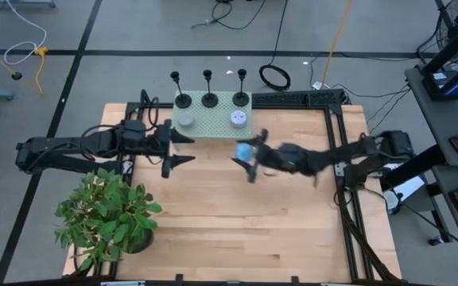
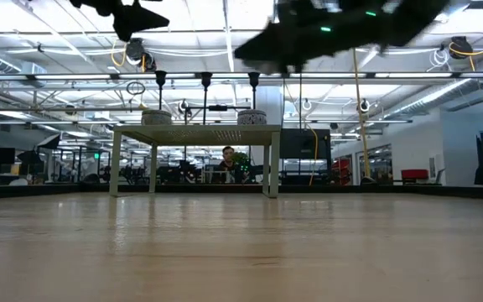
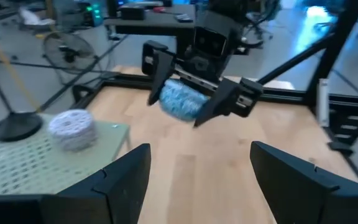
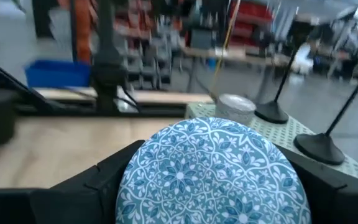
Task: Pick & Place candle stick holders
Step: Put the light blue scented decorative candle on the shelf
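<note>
Your right gripper (image 1: 247,158): clamped on a blue patterned candle (image 4: 213,171), held above the table (image 1: 237,222) | your left gripper (image 1: 180,148): jaws apart, beside green perforated stand (image 1: 213,119) | candle stick holders (image 1: 210,98): three in a row on the stand's far edge

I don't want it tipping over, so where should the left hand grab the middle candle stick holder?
Take the middle candle stick holder by its thin upright stem, just above the disc base, probably coming level from the near side, through the gap between the grey candle and the white candle. The open left hand is nearest; the right hand holds a blue candle.
</note>
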`<state>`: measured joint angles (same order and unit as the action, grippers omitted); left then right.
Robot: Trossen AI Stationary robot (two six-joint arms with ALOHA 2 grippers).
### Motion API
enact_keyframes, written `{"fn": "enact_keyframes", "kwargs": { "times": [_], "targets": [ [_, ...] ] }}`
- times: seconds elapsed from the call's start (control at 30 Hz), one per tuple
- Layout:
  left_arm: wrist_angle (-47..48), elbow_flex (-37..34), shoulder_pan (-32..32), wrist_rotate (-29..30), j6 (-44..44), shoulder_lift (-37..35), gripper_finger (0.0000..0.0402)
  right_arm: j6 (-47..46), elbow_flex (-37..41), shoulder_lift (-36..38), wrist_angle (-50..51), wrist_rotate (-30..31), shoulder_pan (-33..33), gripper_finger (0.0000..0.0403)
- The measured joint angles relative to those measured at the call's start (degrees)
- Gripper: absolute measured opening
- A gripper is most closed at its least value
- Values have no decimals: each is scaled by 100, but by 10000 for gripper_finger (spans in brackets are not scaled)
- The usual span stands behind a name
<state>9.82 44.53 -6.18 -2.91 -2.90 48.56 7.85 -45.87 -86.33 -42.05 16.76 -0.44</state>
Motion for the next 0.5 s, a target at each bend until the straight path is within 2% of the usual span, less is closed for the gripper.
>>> {"fn": "enact_keyframes", "kwargs": {
  "times": [0.1,0.2,0.4,0.5],
  "targets": [
    [92,0,0,189,-20,2,282,-238,-1081,-412,1086,-61,-343,285],
    [147,0,-2,200,-10,33,282,-380,-1932,-1015,1509,-169,-637,285],
    [275,0,-1,200,-23,55,282,-389,-2772,-2014,1777,-163,-1010,285],
    [450,0,0,200,-3,56,282,-370,-2891,-2330,1634,144,-1094,285]
  ]
}}
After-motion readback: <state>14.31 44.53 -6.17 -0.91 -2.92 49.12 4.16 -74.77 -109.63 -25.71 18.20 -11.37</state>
